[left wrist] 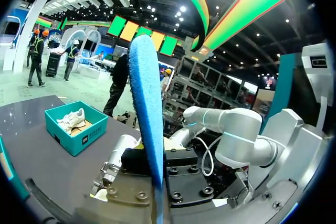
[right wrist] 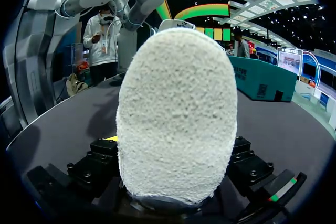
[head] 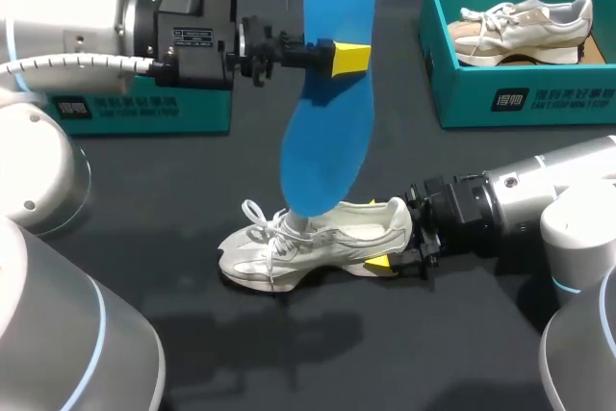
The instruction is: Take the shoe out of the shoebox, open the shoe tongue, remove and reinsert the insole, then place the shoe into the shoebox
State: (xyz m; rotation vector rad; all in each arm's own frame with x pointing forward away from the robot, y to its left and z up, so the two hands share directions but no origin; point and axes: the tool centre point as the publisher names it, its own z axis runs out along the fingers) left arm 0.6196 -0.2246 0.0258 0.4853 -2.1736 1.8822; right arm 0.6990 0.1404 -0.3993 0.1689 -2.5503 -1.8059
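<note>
Head view: the left arm [head: 77, 16] comes in from the tabletop's [head: 289, 353] far left corner. Its left tool [head: 348, 58] is clamped on a blue insole [head: 322, 141], one yellow tip pressed to the insole's face (the other finger is behind it). The insole hangs upright, its lower end at the opening of a white shoe [head: 308, 243]. The shoe sits on its sole near the middle of the tabletop. The right arm [head: 520, 199] reaches in from the right edge, and the right tool [head: 393, 249] is closed on the shoe's heel. A teal far-left shoebox [head: 144, 113] stands behind the left arm. A far-right shoebox [head: 525, 103] holds a second shoe [head: 525, 28].

Left wrist view: the insole [left wrist: 147, 119] shows edge-on, rising straight up from the tool, whose fingertips are hidden. Beyond it are the right arm [left wrist: 236, 135] and, further off, the far-right shoebox [left wrist: 84, 139] with the second shoe [left wrist: 72, 119].

Right wrist view: the shoe's fuzzy white heel [right wrist: 176, 119] fills the space between the tool's black finger blocks, standing upright.
</note>
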